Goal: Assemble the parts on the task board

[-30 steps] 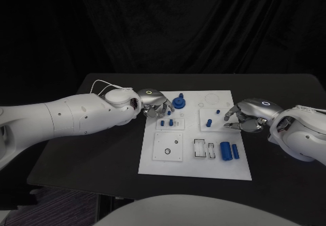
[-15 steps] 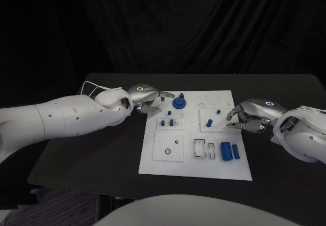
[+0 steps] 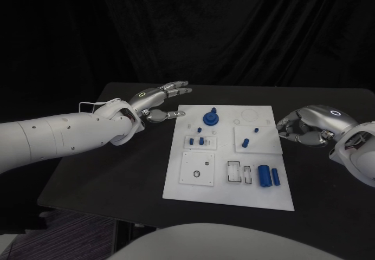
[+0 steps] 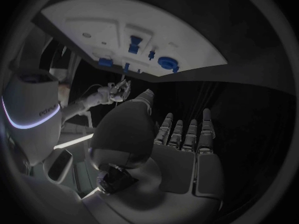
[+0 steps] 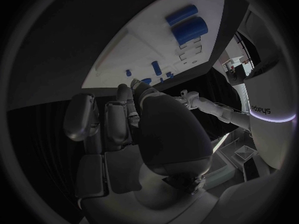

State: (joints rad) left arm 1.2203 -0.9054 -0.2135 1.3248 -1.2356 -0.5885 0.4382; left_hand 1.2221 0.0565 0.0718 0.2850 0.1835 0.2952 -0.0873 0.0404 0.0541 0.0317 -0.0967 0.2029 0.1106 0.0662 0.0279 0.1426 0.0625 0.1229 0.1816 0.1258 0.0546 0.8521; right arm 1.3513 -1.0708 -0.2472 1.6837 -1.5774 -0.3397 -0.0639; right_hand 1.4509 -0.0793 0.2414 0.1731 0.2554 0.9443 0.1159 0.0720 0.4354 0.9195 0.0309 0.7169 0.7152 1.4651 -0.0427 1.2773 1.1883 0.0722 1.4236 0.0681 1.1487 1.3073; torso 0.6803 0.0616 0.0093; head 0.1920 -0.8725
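Note:
The white task board (image 3: 226, 195) lies mid-table. A blue round knobbed part (image 3: 209, 116) stands near its far edge, and the left wrist view also catches this round part (image 4: 167, 63). Small blue pegs (image 3: 199, 141) stand in a block, and another peg (image 3: 245, 143) is on the right plate. Two blue cylinders (image 3: 267, 175) lie at the right, seen again as cylinders (image 5: 189, 29) from the right wrist. My left hand (image 3: 156, 100) hovers beyond the board's far-left corner, fingers spread and holding nothing. My right hand (image 3: 306, 127) sits just off the board's right edge, fingers curled in, with nothing seen in them.
A square plate with a black ring (image 3: 196, 173) and two empty slots (image 3: 239, 171) occupy the board's near half. A faint circular recess (image 3: 251, 115) marks the far right corner. Black table (image 3: 109, 173) surrounds the board on all sides.
My left hand lifted off the board's far-left area, drew back to the left and spread its fingers. My right hand pulled away to the right, off the board.

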